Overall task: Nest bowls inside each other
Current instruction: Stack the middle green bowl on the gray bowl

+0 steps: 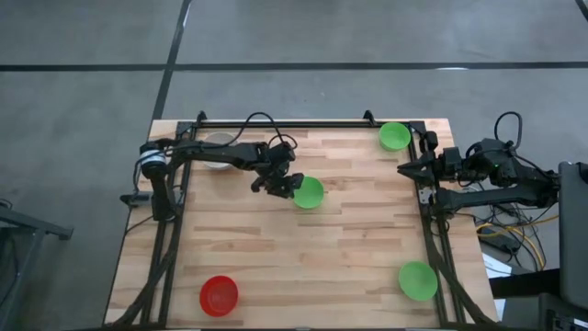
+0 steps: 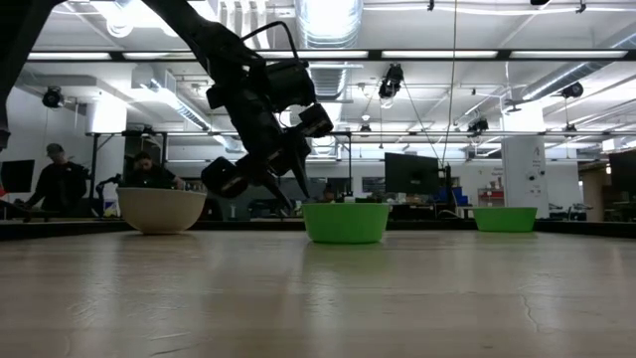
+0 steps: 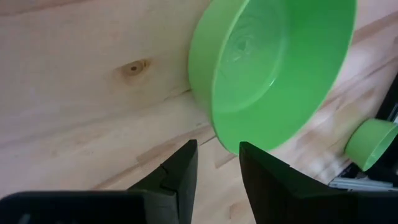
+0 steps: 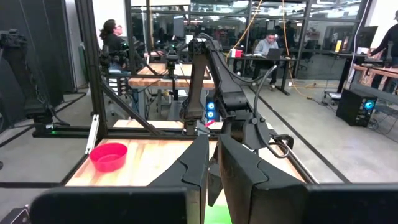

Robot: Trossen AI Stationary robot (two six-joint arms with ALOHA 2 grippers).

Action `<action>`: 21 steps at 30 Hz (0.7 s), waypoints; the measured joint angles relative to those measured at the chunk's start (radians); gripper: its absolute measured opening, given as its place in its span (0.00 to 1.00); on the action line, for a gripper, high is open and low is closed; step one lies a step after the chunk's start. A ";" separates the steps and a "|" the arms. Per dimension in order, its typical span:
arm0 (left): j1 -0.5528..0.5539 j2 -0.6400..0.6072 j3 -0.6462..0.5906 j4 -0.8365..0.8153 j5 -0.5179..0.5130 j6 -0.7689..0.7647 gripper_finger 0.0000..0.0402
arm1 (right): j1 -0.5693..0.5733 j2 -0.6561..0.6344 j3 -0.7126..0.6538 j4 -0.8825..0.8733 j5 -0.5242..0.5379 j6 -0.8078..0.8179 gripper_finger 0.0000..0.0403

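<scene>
Hovering fingers: the left gripper (image 3: 217,165) stood with its two dark fingers (image 3: 180,171) a little apart, nothing between them, poised just beside the near rim of the middle green bowl (image 3: 273,68).
Contact: none that I could make out; in the low view the fingers seemed just short of the bowl wall, though that angle left it uncertain.
Middle green bowl: upright near the table's centre (image 1: 309,192), well apart from the others.
Other bowls: a whitish bowl (image 1: 218,150) under the left arm at the far left edge, a green bowl (image 1: 394,136) at the far right corner, another green bowl (image 1: 417,280) at the near right, and a red bowl (image 1: 219,295) at the near left.
Right gripper: parked above the table's right side (image 1: 406,168), fingers nearly together and holding nothing.
Table: bare wooden planks (image 1: 276,248).
Progress: no bowl sat inside another yet.
Doing the step well: I judged one finger should go inside the rim and one outside, then close squarely on the thin wall; a push from the side would likely slide the light bowl away.
</scene>
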 joint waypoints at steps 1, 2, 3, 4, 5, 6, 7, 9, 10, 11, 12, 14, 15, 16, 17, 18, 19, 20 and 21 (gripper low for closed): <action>0.000 0.000 0.000 0.000 -0.001 -0.015 0.31 | 0.000 0.000 0.000 0.000 0.000 0.000 0.08; 0.000 0.000 0.001 -0.001 -0.006 -0.038 0.31 | 0.000 0.000 0.000 0.000 0.000 0.000 0.08; 0.000 0.000 0.001 -0.001 -0.017 -0.063 0.31 | 0.000 0.000 0.000 0.000 0.000 0.000 0.08; 0.000 0.000 0.001 -0.001 -0.035 -0.087 0.31 | 0.000 0.000 0.000 0.000 0.000 0.000 0.08; 0.000 0.000 0.001 -0.001 -0.046 -0.105 0.31 | 0.000 0.000 0.000 0.000 0.000 0.000 0.08; 0.000 0.000 0.001 -0.001 -0.054 -0.113 0.31 | 0.000 0.000 0.000 0.000 0.000 0.000 0.08; 0.000 0.000 0.001 0.001 -0.056 -0.117 0.31 | 0.000 0.000 0.000 0.000 0.000 0.000 0.08; 0.000 -0.001 0.001 0.002 -0.066 -0.124 0.31 | 0.000 0.000 0.000 0.000 0.000 0.000 0.08; 0.000 -0.001 0.001 0.002 -0.068 -0.127 0.31 | 0.000 0.000 0.000 0.000 0.000 0.000 0.08; 0.000 -0.001 0.001 0.002 -0.073 -0.128 0.31 | 0.000 0.000 0.000 0.000 0.000 0.000 0.08; 0.000 -0.001 0.001 0.002 -0.075 -0.129 0.31 | 0.000 0.000 0.000 0.000 0.000 0.000 0.08; 0.000 -0.001 -0.001 0.002 -0.079 -0.136 0.31 | 0.000 0.000 0.000 0.000 0.000 0.000 0.08; 0.000 0.002 -0.001 0.003 -0.080 -0.137 0.31 | 0.000 0.000 0.000 0.000 0.000 0.000 0.08; -0.001 0.006 -0.001 0.003 -0.080 -0.137 0.31 | 0.000 0.000 0.000 0.000 0.000 0.000 0.08; -0.002 0.012 -0.001 0.003 -0.079 -0.138 0.31 | 0.000 0.000 0.000 0.000 0.000 0.000 0.08; -0.004 0.020 -0.001 0.003 -0.077 -0.140 0.31 | 0.000 0.000 0.000 0.000 0.000 0.000 0.08; -0.006 0.027 -0.001 0.003 -0.072 -0.143 0.31 | 0.000 0.000 0.000 0.000 0.000 0.000 0.08; -0.009 0.036 -0.001 0.008 -0.066 -0.144 0.31 | 0.000 0.000 0.000 0.000 0.000 0.000 0.08; -0.010 0.041 -0.001 0.018 -0.056 -0.145 0.31 | 0.000 0.000 0.000 0.000 0.000 0.000 0.08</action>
